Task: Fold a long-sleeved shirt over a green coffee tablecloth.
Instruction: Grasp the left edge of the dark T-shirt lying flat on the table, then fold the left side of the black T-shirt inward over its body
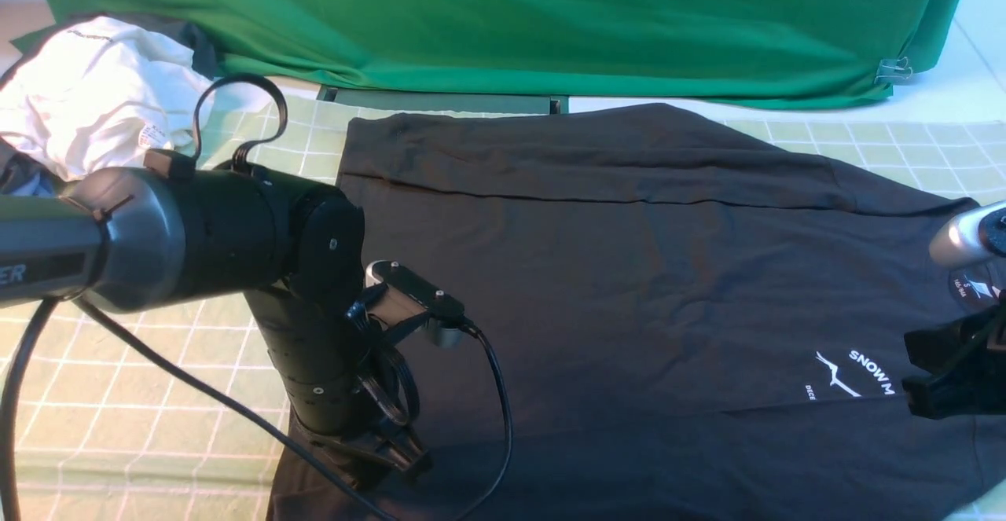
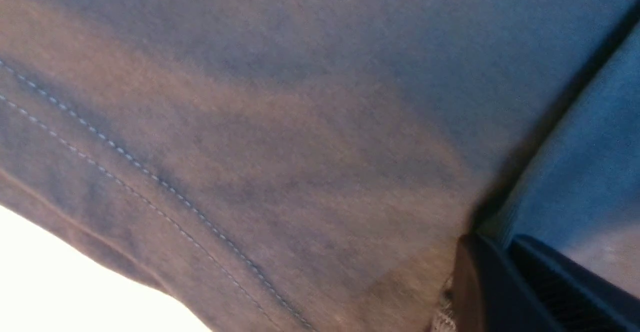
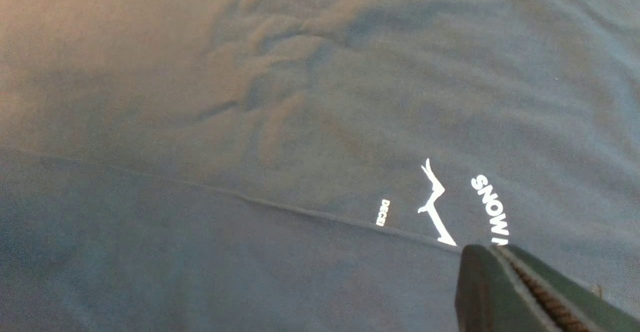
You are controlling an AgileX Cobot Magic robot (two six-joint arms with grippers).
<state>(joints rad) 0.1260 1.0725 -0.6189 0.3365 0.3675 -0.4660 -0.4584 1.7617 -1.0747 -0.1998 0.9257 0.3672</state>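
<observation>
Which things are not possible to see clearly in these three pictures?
Left claw tips: front view, hidden under its own arm.
Right claw: front view, cut off by the picture edge.
Logo on the shirt: right wrist view, last letters behind the claw.
White cloth label: front view, too small to read.

Our left arm (image 1: 220, 230) is fat, round and black, then grey further back from the left hand (image 1: 393, 462). A thin black cable (image 1: 236, 78) loops above it. The little camera (image 1: 416, 295) by that hand has silver screws. Our right arm (image 1: 960, 240) is shiny grey.
</observation>
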